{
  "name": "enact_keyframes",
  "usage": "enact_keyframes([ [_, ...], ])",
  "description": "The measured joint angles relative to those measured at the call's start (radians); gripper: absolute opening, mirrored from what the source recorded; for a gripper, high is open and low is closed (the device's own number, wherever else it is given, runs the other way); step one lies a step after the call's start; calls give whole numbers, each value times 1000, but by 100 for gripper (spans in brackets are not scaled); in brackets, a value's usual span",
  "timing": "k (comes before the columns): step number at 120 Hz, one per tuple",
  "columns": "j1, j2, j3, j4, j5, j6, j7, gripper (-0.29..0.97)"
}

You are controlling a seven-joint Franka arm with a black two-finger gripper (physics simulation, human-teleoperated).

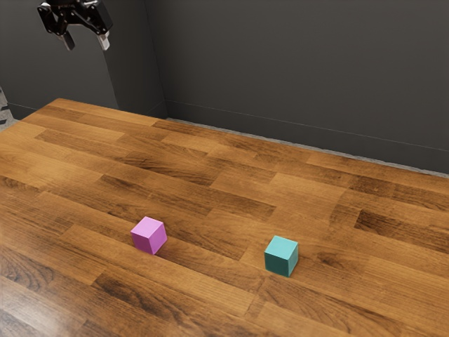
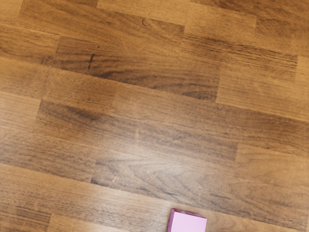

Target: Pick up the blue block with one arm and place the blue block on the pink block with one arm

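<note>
The blue block, a teal-blue cube, rests on the wooden table toward the exterior view's right front. The pink block sits on the table a short way to its left, the two well apart. My gripper hangs high above the table's far left corner, far from both blocks, its fingers spread open with nothing between them. In the wrist view the pink block shows far below my hand on the bare wood.
A dark grey wall runs behind the table's far edge. Wooden planks stretch all around both blocks with nothing else standing on them.
</note>
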Motion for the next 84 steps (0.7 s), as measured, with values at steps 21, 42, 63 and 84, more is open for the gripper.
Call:
enact_keyframes([
  [21, -2, -1, 1, 0, 2, 0, -4, 66],
  [42, -30, -51, 1, 58, 16, -1, -11, 66],
  [63, -166, -126, -3, 113, 40, -3, -19, 66],
  [84, -217, -128, -2, 111, 46, -1, -26, 66],
])
